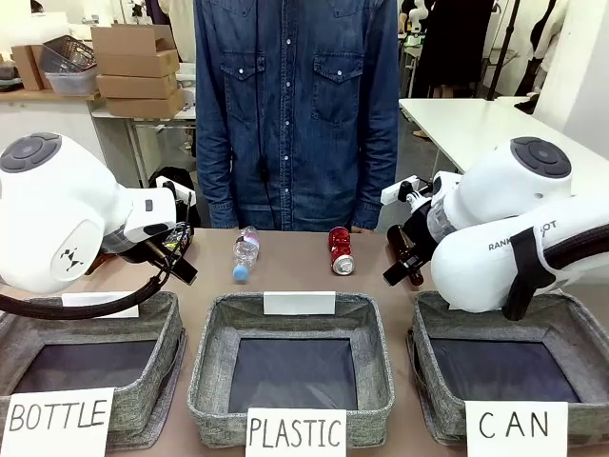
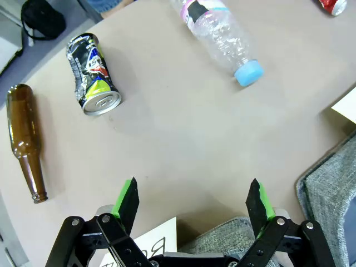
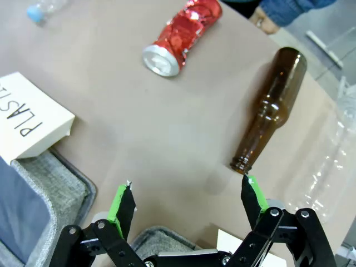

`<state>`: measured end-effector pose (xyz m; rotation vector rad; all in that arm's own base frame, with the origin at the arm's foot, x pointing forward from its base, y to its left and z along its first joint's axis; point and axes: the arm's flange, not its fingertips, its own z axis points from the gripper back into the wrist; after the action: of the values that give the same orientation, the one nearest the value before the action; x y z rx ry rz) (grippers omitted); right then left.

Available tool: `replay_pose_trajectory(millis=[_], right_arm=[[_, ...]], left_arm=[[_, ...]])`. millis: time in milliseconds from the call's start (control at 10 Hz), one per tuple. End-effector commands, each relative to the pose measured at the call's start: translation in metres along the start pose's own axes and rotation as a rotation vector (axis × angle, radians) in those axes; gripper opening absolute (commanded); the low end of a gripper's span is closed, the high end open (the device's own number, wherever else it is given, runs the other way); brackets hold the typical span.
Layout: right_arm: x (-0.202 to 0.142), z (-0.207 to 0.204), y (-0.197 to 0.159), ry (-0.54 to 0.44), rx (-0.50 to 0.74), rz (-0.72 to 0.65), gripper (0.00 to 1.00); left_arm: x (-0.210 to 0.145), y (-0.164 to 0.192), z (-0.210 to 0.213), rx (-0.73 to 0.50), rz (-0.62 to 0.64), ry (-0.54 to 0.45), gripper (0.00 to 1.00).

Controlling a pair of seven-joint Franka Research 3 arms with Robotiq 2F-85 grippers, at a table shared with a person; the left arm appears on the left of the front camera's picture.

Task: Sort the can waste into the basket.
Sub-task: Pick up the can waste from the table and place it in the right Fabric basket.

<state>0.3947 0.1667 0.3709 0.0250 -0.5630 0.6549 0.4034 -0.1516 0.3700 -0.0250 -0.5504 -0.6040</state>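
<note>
Front view showed the red can (image 1: pixel 341 251) lying on the tabletop (image 1: pixel 290 273), apart from the CAN basket (image 1: pixel 425 376); left end effector (image 2: pixel 192 192) and right end effector (image 3: pixel 186 192) both gaped, holding nothing.

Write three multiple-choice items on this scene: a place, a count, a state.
1. The red can lies: A) on the table, between the clear plastic bottle and a brown glass bottle B) in a basket C) in a hand
2. Grey baskets: A) two B) three C) four
3. Left end effector: A) open, empty B) shut on the can C) shut on a bottle
Key: 1A, it rests on tabletop; 2B, three signs; 3A, fingers apart, nothing between.
</note>
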Motion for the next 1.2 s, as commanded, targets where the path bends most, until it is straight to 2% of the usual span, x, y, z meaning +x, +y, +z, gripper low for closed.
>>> replay_pose_trajectory(millis=[0, 300, 400, 500, 600, 700, 800, 900, 1000, 1100], right_arm=[[0.0, 0.0, 0.0, 0.0, 0.0, 0.0, 1.0], [0.0, 0.0, 0.0, 0.0, 0.0, 0.0, 1.0], [0.004, 0.011, 0.004, -0.016, -0.052, -0.004, 1.0], [0.011, 0.041, 0.012, -0.028, -0.058, -0.049, 1.0], [0.014, 0.089, 0.024, -0.057, -0.118, -0.051, 1.0], [0.009, 0.131, 0.036, -0.037, -0.189, -0.083, 1.0], [-0.004, 0.166, 0.051, -0.092, -0.218, -0.058, 1.0], [-0.018, 0.182, 0.063, -0.128, -0.28, -0.041, 1.0], [0.031, 0.124, 0.02, -0.086, -0.159, -0.053, 1.0], [0.031, 0.124, 0.02, -0.086, -0.159, -0.053, 1.0]], left_arm=[[0.0, 0.0, 0.0, 0.0, -0.001, 0.0, 1.0], [0.0, 0.0, 0.0, 0.0, 0.0, 0.0, 1.0], [-0.004, 0.01, 0.012, 0.0, -0.021, -0.034, 1.0], [-0.006, 0.016, 0.039, 0.033, -0.05, -0.056, 1.0], [-0.017, 0.026, 0.084, 0.068, -0.084, -0.105, 1.0], [-0.021, 0.005, 0.136, 0.175, -0.09, -0.099, 1.0], [-0.032, -0.019, 0.18, 0.21, -0.11, -0.199, 1.0], [-0.037, -0.043, 0.199, 0.256, -0.152, -0.248, 1.0], [0.029, 0.025, 0.124, 0.158, -0.101, -0.146, 1.0], [0.029, 0.025, 0.124, 0.158, -0.101, -0.146, 1.0]])
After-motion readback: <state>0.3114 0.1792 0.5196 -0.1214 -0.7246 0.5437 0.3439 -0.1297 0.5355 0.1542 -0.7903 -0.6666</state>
